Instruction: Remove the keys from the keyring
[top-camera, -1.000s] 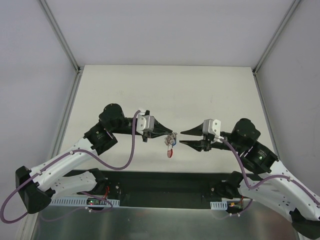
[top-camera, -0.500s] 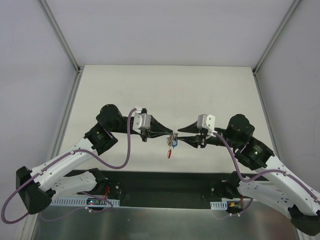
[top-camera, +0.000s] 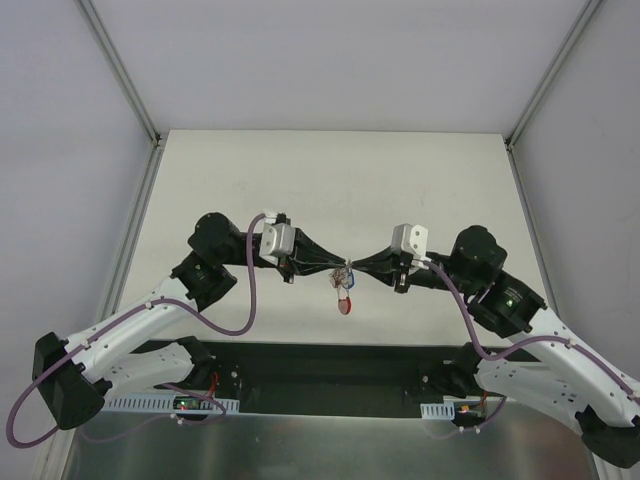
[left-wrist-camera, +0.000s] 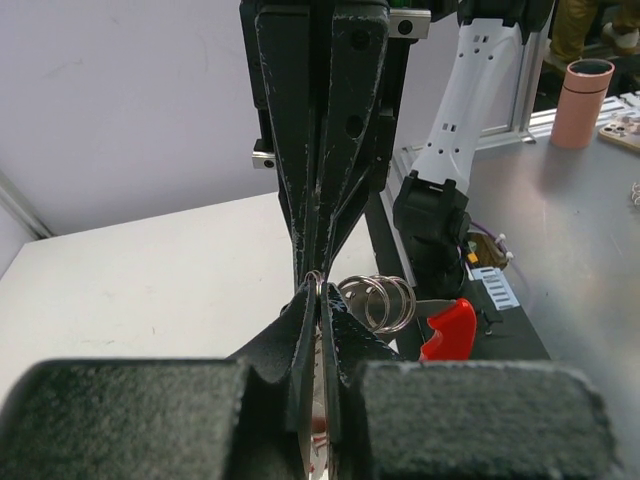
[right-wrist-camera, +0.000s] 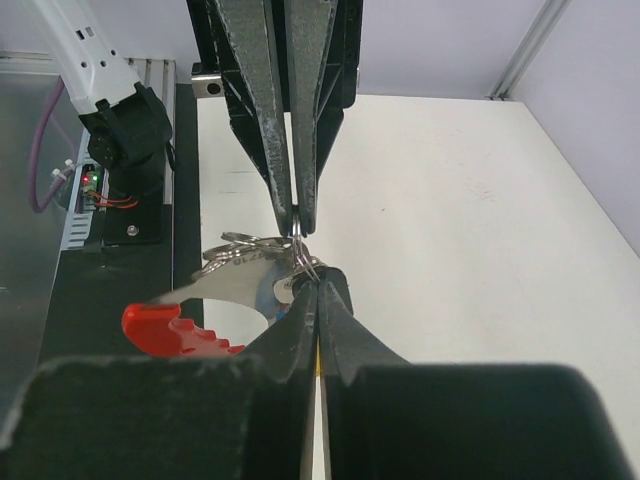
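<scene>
The keyring (right-wrist-camera: 300, 252) is held in mid-air, with the left gripper (top-camera: 334, 266) and right gripper (top-camera: 358, 267) both clamped on it, tips nearly meeting. The keys (top-camera: 345, 295) (red head lowest) dangle above the worktop (top-camera: 330, 180). A pink cup (left-wrist-camera: 587, 100) stands well apart, its contents hidden.
</scene>
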